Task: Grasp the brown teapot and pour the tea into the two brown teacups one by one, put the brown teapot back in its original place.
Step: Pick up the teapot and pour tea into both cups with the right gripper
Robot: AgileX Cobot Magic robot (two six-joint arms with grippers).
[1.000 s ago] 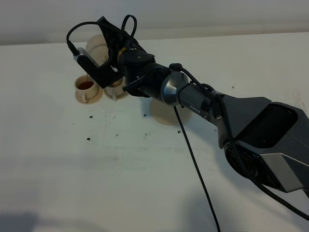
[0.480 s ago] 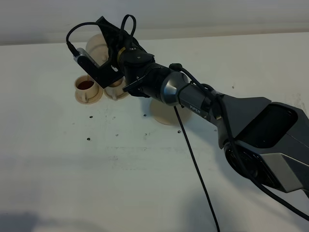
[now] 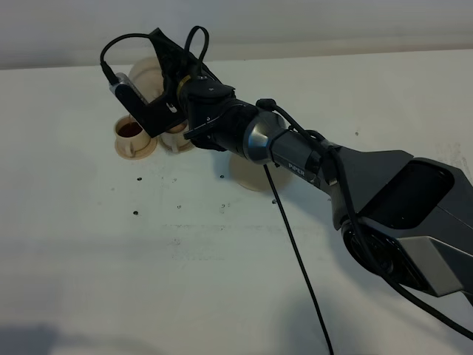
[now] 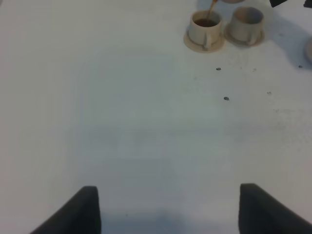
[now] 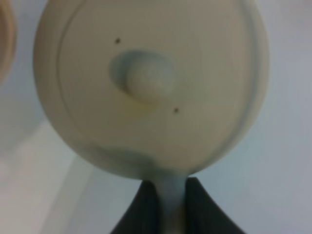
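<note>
Over the first teacup (image 3: 131,133), the right gripper (image 5: 168,209), jaws clamped on the handle (image 5: 167,187), tips the brown teapot (image 5: 151,83); tea (image 4: 211,9) streams in. The second teacup (image 4: 247,22) looks empty, and the big saucer (image 3: 247,177) awaits the teapot's return.

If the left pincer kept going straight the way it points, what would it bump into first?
Probably the bare white table, well short of the nearest cup; depth is hard to judge.
</note>
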